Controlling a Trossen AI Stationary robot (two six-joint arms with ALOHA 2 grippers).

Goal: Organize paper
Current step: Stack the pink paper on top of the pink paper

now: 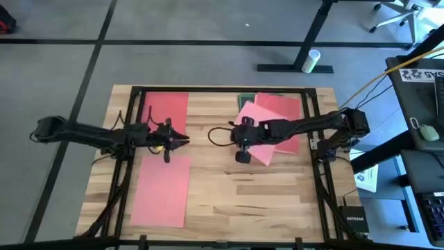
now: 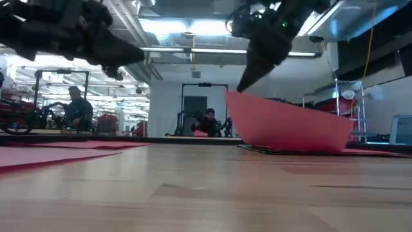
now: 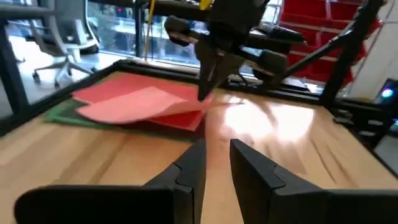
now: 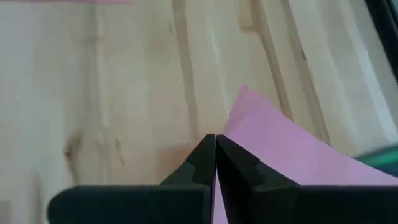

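On the stack of paper at the table's far right lies a pink sheet, over a red sheet and a green one. My right gripper is shut on the pink sheet, whose left end stands lifted in the low view. Left of the table's middle, my left gripper hovers above the wood, slightly open with nothing between its fingers. One red sheet lies flat at the far left. A second sheet, pinkish red, lies flat at the near left. My right gripper pinches the pink sheet's edge near a corner between its two shut fingers. The fingers slant down from above and from the table's right. That end is lifted clear; the sheet curves down, and its other end rests on the stack.
A dark frame runs around the table's working area. Bare wood lies at the middle and near right. Beyond the table's right edge stand a desk with a mouse and a small box.
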